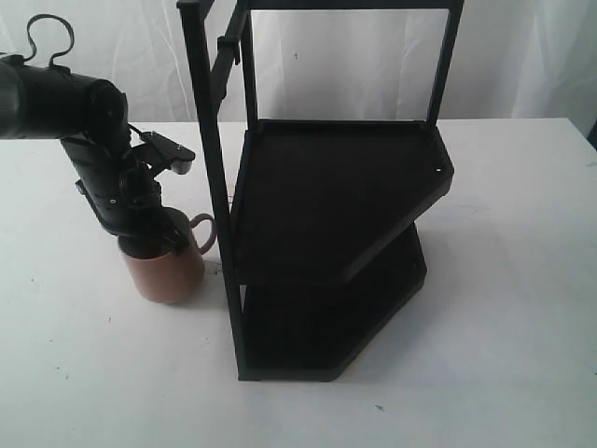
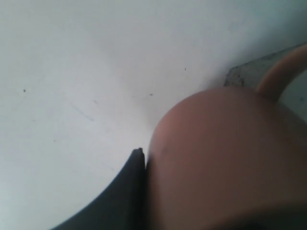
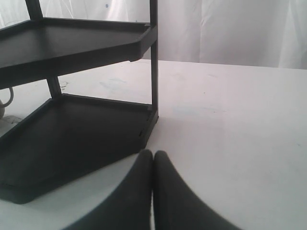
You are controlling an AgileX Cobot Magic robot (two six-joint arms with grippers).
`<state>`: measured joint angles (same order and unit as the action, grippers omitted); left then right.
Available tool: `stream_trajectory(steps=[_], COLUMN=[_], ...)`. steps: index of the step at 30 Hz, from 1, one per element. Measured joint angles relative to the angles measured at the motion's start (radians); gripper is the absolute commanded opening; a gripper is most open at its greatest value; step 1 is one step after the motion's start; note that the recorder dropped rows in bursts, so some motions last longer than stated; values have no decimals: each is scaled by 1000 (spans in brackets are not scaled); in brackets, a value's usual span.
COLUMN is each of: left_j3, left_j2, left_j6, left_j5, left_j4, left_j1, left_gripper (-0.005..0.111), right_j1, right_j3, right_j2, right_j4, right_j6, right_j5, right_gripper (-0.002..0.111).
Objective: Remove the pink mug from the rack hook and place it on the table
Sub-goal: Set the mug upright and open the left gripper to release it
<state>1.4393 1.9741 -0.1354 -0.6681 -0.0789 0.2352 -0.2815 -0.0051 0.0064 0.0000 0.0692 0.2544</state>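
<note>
The pink mug (image 1: 170,273) is upright at the white table (image 1: 522,280), just left of the black rack (image 1: 336,187), with its handle (image 1: 205,231) turned toward the rack. My left gripper (image 1: 154,241) comes down on the mug's rim and is shut on it. One dark finger (image 2: 125,191) presses the mug's outer wall (image 2: 225,163); the other finger is hidden. The rack hook (image 1: 227,47) on the upper side bar is bare. My right gripper (image 3: 153,159) is shut and holds nothing, low over the table near the rack's lower shelf (image 3: 72,134).
The rack's front post (image 1: 213,187) stands close to the mug's handle. In the right wrist view a rack corner post (image 3: 154,62) rises just ahead of the fingers. A white curtain hangs behind the table.
</note>
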Motion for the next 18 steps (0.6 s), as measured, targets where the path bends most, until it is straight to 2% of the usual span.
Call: stream_trajectory(steps=[18], left_j3=[4], left_j2=[15], left_j6=[0], left_j5=[-68], left_j4=[-26], left_j1=[0], left_gripper=[0], right_j1=[0], right_j3=[0], right_j2=[0], right_j4=[0], right_j6=[0], right_j5=[0], right_gripper=[0])
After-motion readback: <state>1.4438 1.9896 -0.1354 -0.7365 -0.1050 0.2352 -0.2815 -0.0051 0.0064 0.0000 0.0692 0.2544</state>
